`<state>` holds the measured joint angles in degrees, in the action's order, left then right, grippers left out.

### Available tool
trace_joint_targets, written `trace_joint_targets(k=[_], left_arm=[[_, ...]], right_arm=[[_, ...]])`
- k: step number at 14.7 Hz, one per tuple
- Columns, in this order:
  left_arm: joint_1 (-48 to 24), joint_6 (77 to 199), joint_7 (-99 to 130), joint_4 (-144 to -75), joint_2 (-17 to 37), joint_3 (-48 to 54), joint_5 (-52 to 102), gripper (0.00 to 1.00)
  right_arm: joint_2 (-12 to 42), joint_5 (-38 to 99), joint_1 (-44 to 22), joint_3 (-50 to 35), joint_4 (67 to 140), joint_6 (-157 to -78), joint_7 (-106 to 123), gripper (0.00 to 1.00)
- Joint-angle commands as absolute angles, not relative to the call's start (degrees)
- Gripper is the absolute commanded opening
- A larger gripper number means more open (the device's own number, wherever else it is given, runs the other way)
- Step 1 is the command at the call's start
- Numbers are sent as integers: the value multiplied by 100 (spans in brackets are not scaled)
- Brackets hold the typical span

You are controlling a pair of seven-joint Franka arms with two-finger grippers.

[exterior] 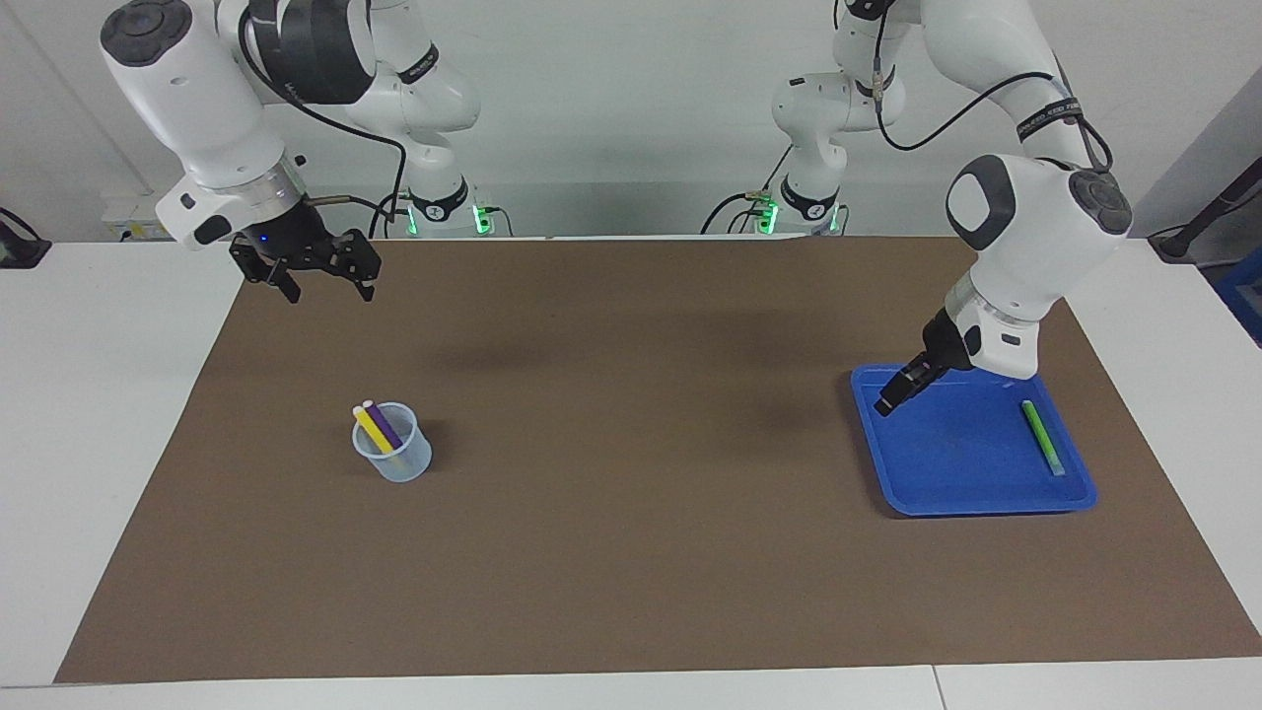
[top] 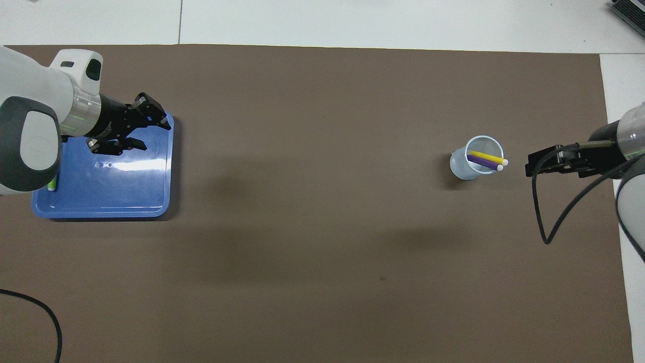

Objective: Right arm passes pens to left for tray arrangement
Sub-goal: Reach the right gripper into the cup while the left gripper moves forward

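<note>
The blue tray (exterior: 946, 473) lies toward the left arm's end of the table. The green pen (exterior: 1042, 437) lies flat in it along the rim at the table's end. In the overhead view my left arm hides most of that pen (top: 51, 185). My left gripper (exterior: 884, 406) is open and empty, raised well above the tray; it also shows in the overhead view (top: 157, 137). The yellow pen (exterior: 373, 428) and purple pen (exterior: 385, 426) stand tilted in a translucent cup (exterior: 394, 463). My right gripper (exterior: 328, 289) is open and empty, raised over the brown mat near the robots.
A brown mat (exterior: 631, 552) covers most of the white table. The cup (top: 468, 169) stands toward the right arm's end, with the right gripper (top: 528, 168) beside it in the overhead view. A black cable (top: 541, 217) hangs from the right arm.
</note>
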<state>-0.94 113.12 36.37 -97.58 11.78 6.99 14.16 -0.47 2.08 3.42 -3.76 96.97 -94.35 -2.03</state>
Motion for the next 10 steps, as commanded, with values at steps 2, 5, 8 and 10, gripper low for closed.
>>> trace_joint_targets(k=[2, 5, 8, 10], left_arm=[[-553, 11197, 5155, -9712, 1002, 896, 1617, 70], [-852, 11259, 6123, -9659, 1002, 1010, 1626, 74], [-1124, 11390, 7037, -9659, 1002, 1107, 1635, 78], [-1300, 11601, 7609, -9668, 1002, 1177, 1644, 84]], right_arm=[[-202, 97, 457, -413, 9888, -9571, -44, 100], [-176, 97, 641, -404, 9967, -9878, 323, 100], [34, 176, 756, -404, 10019, -10185, 685, 100], [315, 176, 721, -404, 10072, -10597, 659, 100]])
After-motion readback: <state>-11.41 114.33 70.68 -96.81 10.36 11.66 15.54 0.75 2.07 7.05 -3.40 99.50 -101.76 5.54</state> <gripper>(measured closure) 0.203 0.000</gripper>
